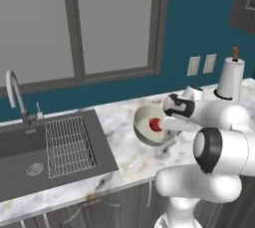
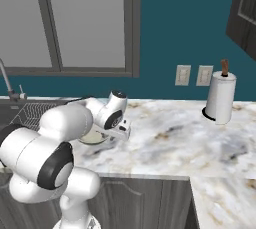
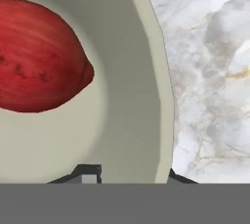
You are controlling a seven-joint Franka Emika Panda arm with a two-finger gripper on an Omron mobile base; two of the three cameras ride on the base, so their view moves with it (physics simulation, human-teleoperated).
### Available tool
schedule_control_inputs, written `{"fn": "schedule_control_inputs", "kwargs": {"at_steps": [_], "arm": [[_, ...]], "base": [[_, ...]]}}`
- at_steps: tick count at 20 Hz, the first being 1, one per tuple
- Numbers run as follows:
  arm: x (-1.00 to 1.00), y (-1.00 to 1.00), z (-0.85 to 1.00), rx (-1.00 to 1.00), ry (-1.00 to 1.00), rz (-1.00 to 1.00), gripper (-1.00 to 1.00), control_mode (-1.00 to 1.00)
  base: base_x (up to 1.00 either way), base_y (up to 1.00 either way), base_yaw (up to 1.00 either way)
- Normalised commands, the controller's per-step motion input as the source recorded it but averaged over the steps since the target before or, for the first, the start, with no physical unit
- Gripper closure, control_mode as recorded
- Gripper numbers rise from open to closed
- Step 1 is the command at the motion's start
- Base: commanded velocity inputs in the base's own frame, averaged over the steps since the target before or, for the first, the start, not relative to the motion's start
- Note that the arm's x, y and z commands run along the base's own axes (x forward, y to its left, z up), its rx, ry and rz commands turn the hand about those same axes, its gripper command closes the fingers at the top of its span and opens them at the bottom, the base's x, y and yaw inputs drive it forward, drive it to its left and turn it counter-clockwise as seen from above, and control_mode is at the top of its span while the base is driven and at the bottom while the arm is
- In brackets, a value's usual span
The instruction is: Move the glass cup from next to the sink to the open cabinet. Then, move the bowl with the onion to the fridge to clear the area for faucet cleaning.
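The cream bowl [image 1: 143, 122] sits on the marble counter right of the sink [image 1: 20, 147], with the red onion [image 1: 156, 124] inside it. From close up, the hand view shows the onion [image 3: 39, 56] lying on the bowl's floor [image 3: 122, 96]. My gripper [image 3: 134, 174] straddles the bowl's rim, one fingertip [image 3: 88, 171] inside and the other outside, and is closed on the wall. The base views show the gripper [image 1: 167, 124] reaching down at the bowl's right edge, with the bowl [image 2: 92, 138] partly hidden behind my arm. The faucet [image 1: 14, 92] stands behind the sink. The glass cup, open cabinet and fridge are out of view.
A wire rack [image 1: 67, 145] lies in the sink's right half. A paper towel roll [image 1: 230, 77] stands at the back right by two wall outlets [image 1: 201, 64]. Bare marble counter [image 2: 175, 133] stretches right of the bowl. A window fills the wall behind.
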Motion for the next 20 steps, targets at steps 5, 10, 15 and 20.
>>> {"fn": "schedule_control_inputs", "kwargs": {"at_steps": [5, 10, 15, 20], "arm": [[-0.27, 0.00, 0.54, 0.06, -0.08, -0.14, 1.00, -1.00], [-0.70, 0.01, 1.00, 0.06, -0.10, -0.23, 1.00, -1.00], [-0.57, 0.39, 0.92, 0.00, 0.01, -0.10, 1.00, -1.00], [-0.29, 0.38, 0.10, -0.02, 0.07, 0.14, 1.00, 1.00]], "base": [[0.00, 0.00, 0.00], [0.00, 0.00, 0.00], [0.00, 0.00, 0.00], [-0.26, 0.59, 0.39]]}}
